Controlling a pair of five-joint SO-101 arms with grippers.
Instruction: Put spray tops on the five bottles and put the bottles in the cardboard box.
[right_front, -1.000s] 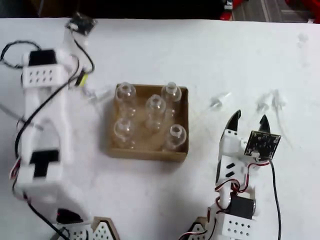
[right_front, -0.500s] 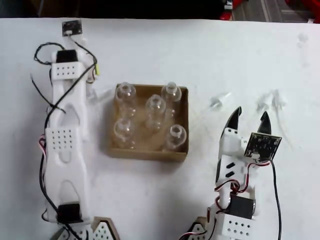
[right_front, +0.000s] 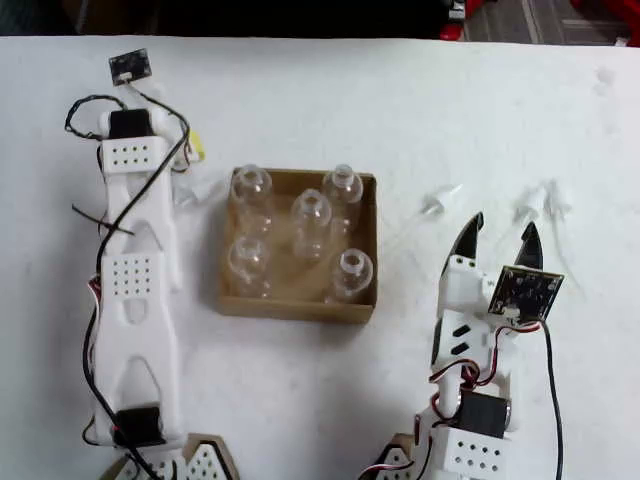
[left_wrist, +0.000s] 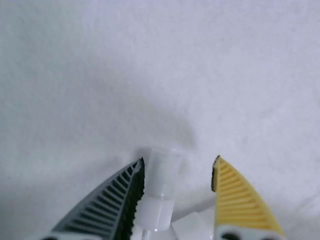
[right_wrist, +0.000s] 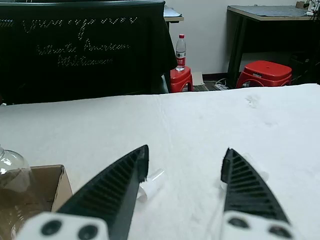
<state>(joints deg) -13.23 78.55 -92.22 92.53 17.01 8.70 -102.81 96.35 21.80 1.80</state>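
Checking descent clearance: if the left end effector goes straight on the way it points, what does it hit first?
The spray top lying between the open fingers of the left end effector, touching the gray one. Then likely the white table just beyond, though depth is unclear.

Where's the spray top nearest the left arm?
In the high view the spray top lies beside the cardboard box's far left corner; the left wrist view shows it inside the open left end effector.
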